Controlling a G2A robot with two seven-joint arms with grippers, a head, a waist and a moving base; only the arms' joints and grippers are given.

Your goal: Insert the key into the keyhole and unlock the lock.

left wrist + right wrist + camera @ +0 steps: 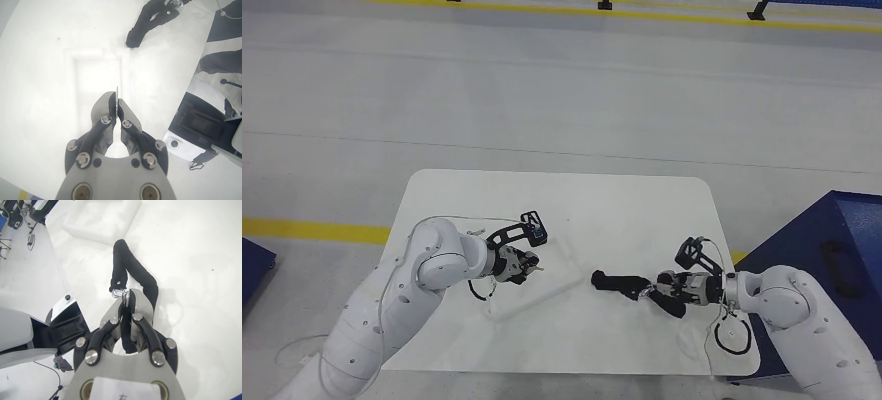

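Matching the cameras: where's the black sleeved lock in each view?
Top view: black sleeved lock on the table, in the right gripper.
Left wrist view: far across the table, beyond the key in the left gripper.
Right wrist view: looping out from the gripper's fingertips.
Shared landmark: the white tray beside the loop's end.

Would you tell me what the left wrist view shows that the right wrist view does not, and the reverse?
Left wrist view: the left gripper shut on the key, its blade edge-on and poking past the fingertips. Right wrist view: the right gripper shut on the lock beside its metal end. Both: the black lock lying on the white table, and the white tray.
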